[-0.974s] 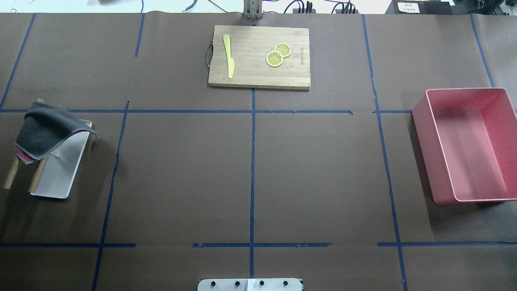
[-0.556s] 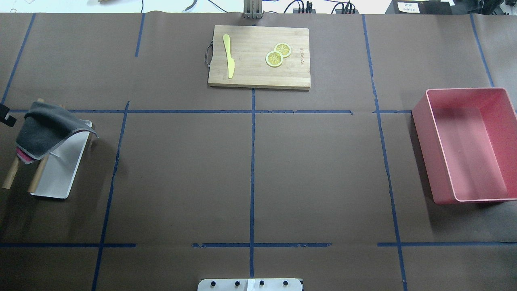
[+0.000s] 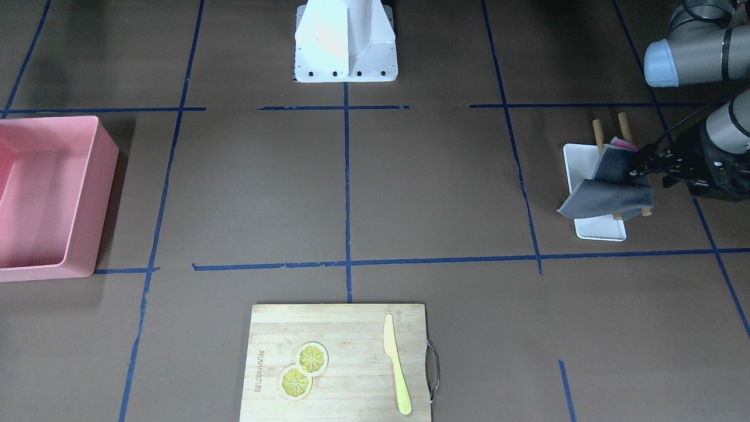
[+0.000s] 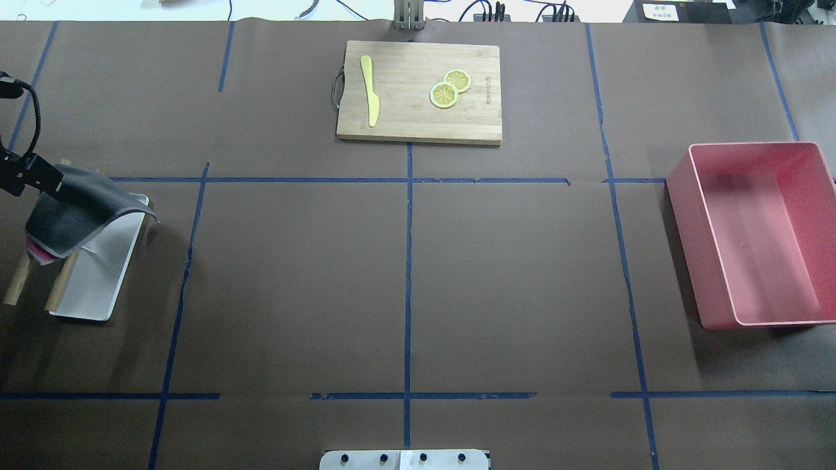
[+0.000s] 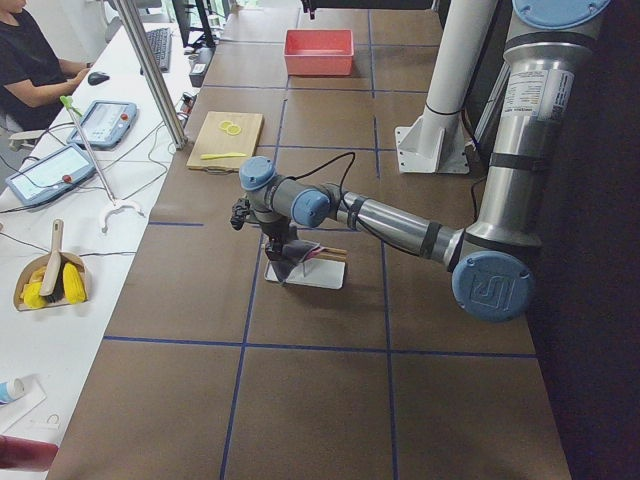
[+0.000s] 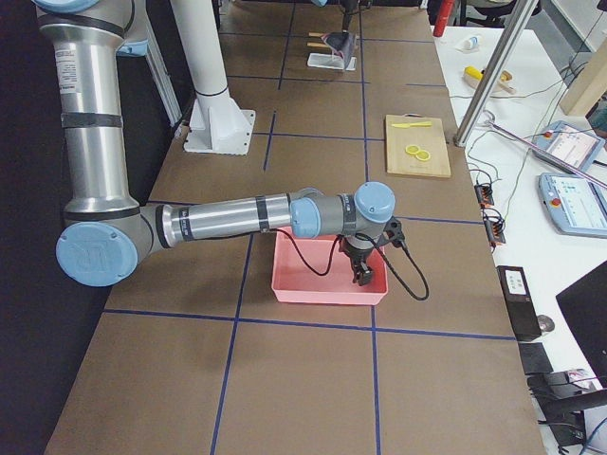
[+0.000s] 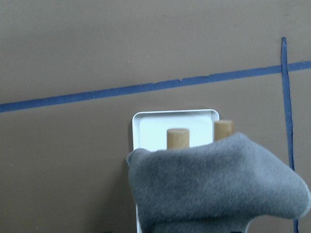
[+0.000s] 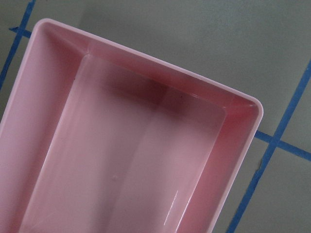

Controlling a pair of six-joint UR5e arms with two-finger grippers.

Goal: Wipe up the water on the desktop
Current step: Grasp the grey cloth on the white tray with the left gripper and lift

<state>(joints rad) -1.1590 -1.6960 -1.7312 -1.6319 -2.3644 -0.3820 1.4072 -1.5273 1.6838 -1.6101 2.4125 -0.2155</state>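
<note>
The desktop [image 4: 294, 281] is dark brown with blue tape lines; I make out no water on it. A grey cloth [image 4: 72, 209] hangs over a wooden rack [image 4: 16, 290] on a small white tray [image 4: 98, 287] at the left. My left gripper [image 4: 46, 183] is at the cloth's far top edge. In the front view the left gripper [image 3: 638, 164] shows two fingers spread apart at the cloth [image 3: 612, 187]. The left wrist view shows the cloth [image 7: 214, 184] close below. My right gripper [image 6: 362, 273] hangs over the pink bin [image 6: 327, 275]; I cannot tell its state.
A pink bin [image 4: 757, 235] stands at the right edge. A bamboo cutting board [image 4: 418, 91] at the back middle holds a yellow knife [image 4: 370, 91] and lemon slices [image 4: 444, 94]. The robot base [image 3: 345, 41] sits at the near middle edge.
My left gripper has come into the overhead view from the left edge and reached the grey cloth's top. The cloth, tray and bin have not moved.
</note>
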